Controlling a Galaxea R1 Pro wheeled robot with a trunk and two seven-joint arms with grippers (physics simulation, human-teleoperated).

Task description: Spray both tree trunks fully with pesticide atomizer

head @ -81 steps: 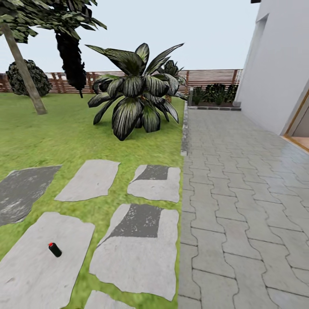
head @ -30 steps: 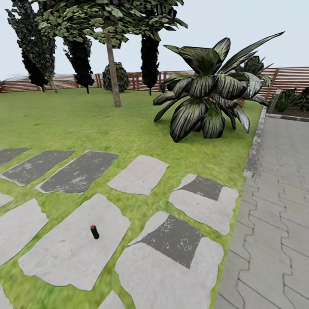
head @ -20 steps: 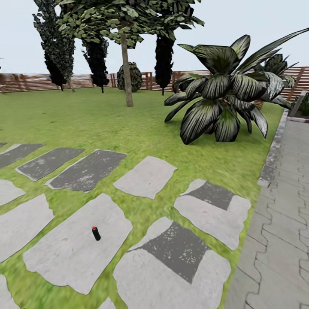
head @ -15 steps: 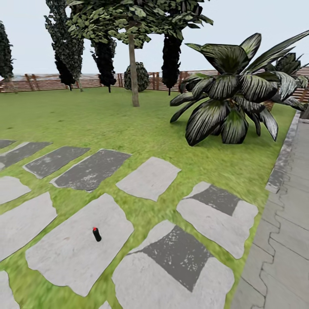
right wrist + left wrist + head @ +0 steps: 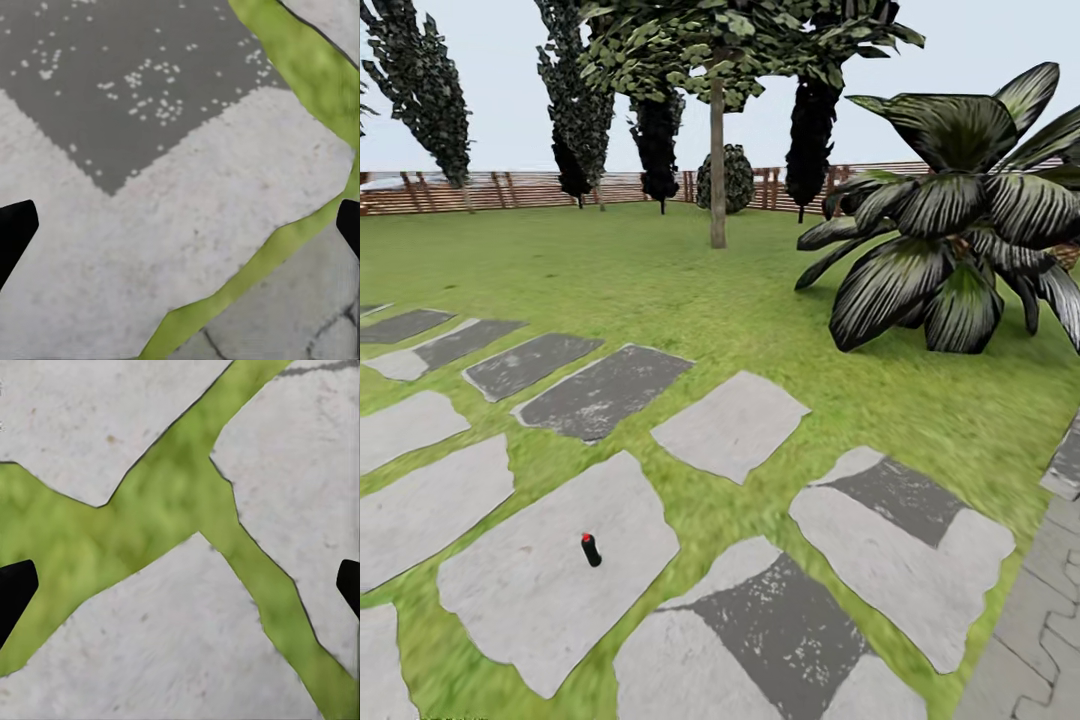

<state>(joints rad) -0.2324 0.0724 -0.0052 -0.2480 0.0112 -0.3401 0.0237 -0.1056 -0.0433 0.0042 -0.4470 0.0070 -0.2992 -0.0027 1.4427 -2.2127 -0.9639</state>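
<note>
While I look ahead and down from my head camera, the pesticide atomizer point(image 5: 591, 550) lies on a pale stone slab point(image 5: 550, 580) of the floor, ahead of me and toward my left, its red tip pointing away from me. Grass point(image 5: 690, 300) runs between the slabs, some pale, some dark grey. Farther off, a tree trunk point(image 5: 717, 165) rises bare from the lawn, with leaves high above, and a brown slatted fence point(image 5: 510, 188) closes the garden behind it. A broad-leaved plant point(image 5: 950, 230) spreads at the right. My left gripper point(image 5: 180, 585) hangs spread wide over pale slabs and grass, holding nothing. My right gripper point(image 5: 180, 225) is equally wide and empty above a slab that is part pale, part dark.
</note>
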